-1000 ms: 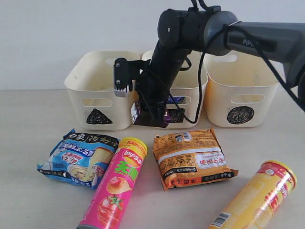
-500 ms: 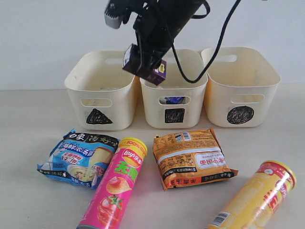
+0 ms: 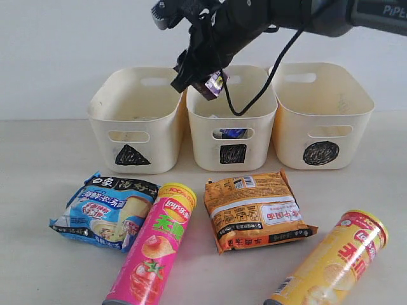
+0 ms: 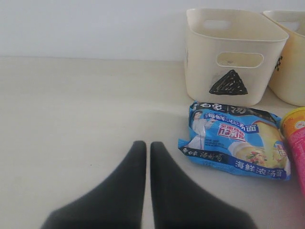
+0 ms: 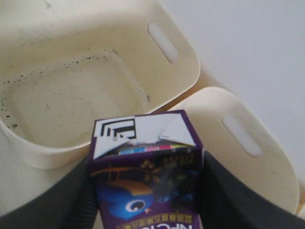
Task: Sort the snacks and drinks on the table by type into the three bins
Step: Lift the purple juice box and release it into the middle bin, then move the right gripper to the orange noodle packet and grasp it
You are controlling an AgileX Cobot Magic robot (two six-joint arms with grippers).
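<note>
My right gripper point(image 3: 205, 81) is shut on the small dark purple pack point(image 3: 215, 83) point(image 5: 145, 162), held in the air over the shared rims of the triangle bin point(image 3: 133, 121) and the square bin point(image 3: 232, 149). The right wrist view shows the pack between both fingers point(image 5: 221, 191), above an empty speckled bin point(image 5: 71, 86). A small blue-white carton point(image 3: 232, 133) shows through the square bin's slot. The circle bin point(image 3: 321, 121) stands rightmost. On the table point(image 3: 38, 190) lie the blue-white packet point(image 3: 108, 210) point(image 4: 236, 145), pink tube point(image 3: 152, 254), orange packet point(image 3: 257, 210) and yellow tube point(image 3: 334, 267). My left gripper point(image 4: 148, 145) is shut and empty, well above the table.
A white wall rises behind the bins. The right arm's black cable point(image 3: 254, 95) hangs over the square bin. In the left wrist view the triangle bin point(image 4: 228, 57) lies beyond the packet and the pink tube's end point(image 4: 298, 138) to the right of it.
My right gripper lifted the purple pack from in front of the bins to above their rims, then shifted slightly right. The yellow tube rolled a little to the left.
</note>
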